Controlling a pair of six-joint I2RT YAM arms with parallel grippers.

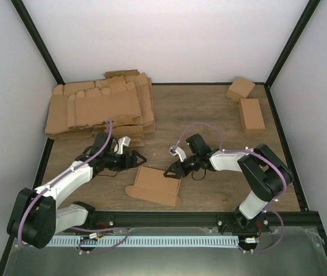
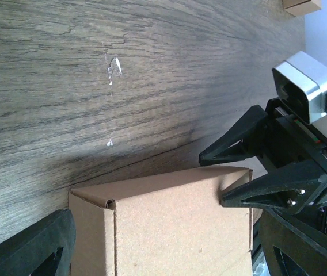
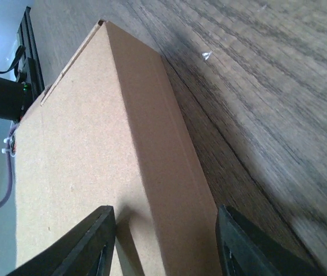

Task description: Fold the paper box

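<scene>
Centrally, paper box (image 1: pixel 156 185) is lying on the table (image 1: pixel 209 115) between both arms. Left gripper (image 1: pixel 139 158) is hovering spread wide, seemingly to brace it. Right gripper (image 1: pixel 170 168) is straddling its edge for folding; whether pinching, I cannot tell.

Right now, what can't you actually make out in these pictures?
- Left wrist view: the paper box runs off the bottom edge, so its lower part is unseen.
- Right wrist view: the right gripper straddles the box's side; its own fingers hide whether the pads touch.
- Top view: the pile of blanks overlaps itself; the count is unreadable.
</scene>
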